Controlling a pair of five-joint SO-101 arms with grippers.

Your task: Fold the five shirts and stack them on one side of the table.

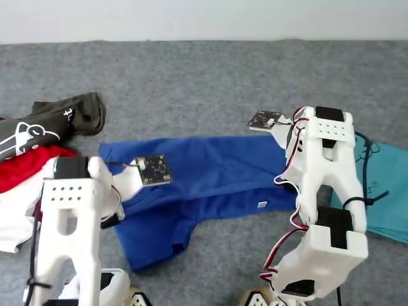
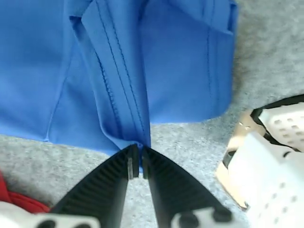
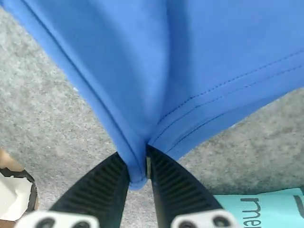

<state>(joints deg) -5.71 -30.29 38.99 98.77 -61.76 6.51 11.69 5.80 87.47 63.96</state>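
Pinching stitched hems, your left gripper and right gripper each clamp ribbed black fingers on the smooth blue shirt, which fans out beyond them over the fuzzy grey table.

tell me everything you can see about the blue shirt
The blue shirt is plain, soft-looking fabric with double-stitched hems and a small white tag near one edge. It lies stretched sideways across the middle of the grey table, partly folded over itself lengthwise, with one sleeve pointing toward the near edge. The left tool is shut on a bunched hem at one end; the right tool is shut on a fold at the other end.
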